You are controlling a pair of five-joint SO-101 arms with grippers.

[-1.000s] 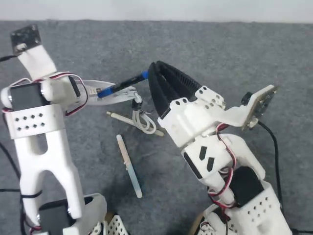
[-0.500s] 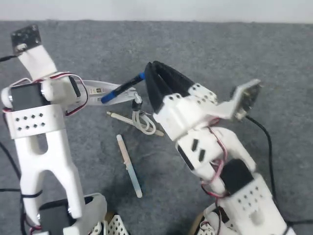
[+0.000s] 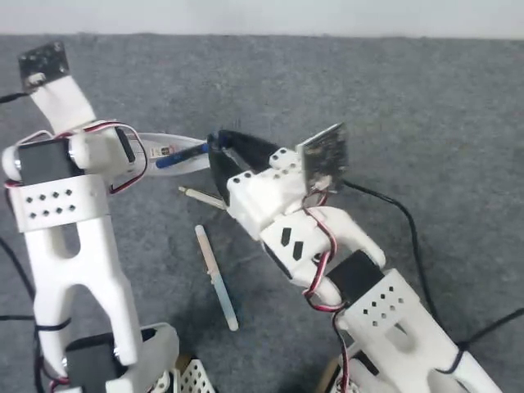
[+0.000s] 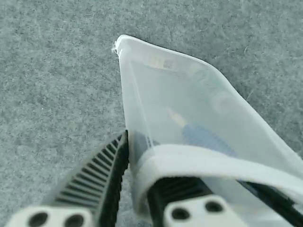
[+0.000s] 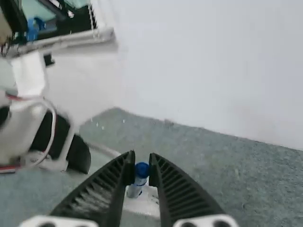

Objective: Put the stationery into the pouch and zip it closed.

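Nearest the arm bases: pale pen point(image 3: 217, 278). Slim round barrel, cream shading to light blue at its near end, lying flat on the carpet point(image 3: 409, 98). It sits well apart from the pouch point(image 3: 187, 147), on the pouch's near side. No print on it that I can make out.

Between that pen and the pouch: thin cream stick point(image 3: 199, 196), straight, lying near the pouch. One end is hidden under the right arm.

Pouch: soft translucent white plastic, flat, rounded corners, thicker white band along the open rim. There's a small label on its side with dark marks, too small to read. The left wrist view shows a faint printed patch near the pouch's far corner, also unreadable.

Left gripper point(image 4: 139, 161): black ribbed fingers clamped on the pouch rim, one finger outside the wall, one inside. The pouch mouth stands open.

Right gripper point(image 5: 140, 163): at the pouch mouth, black ribbed fingers pinched together on the blue pen point(image 5: 140, 174), just below its blue end cap. The pen runs into the pouch. Its blue ridged grip and pale tip show through the wall in the left wrist view, partway down the pouch.

Carpet: grey, short felt-like pile, under everything.

Beyond the pouch: plain white wall point(image 3: 262, 16), smooth, no markings.
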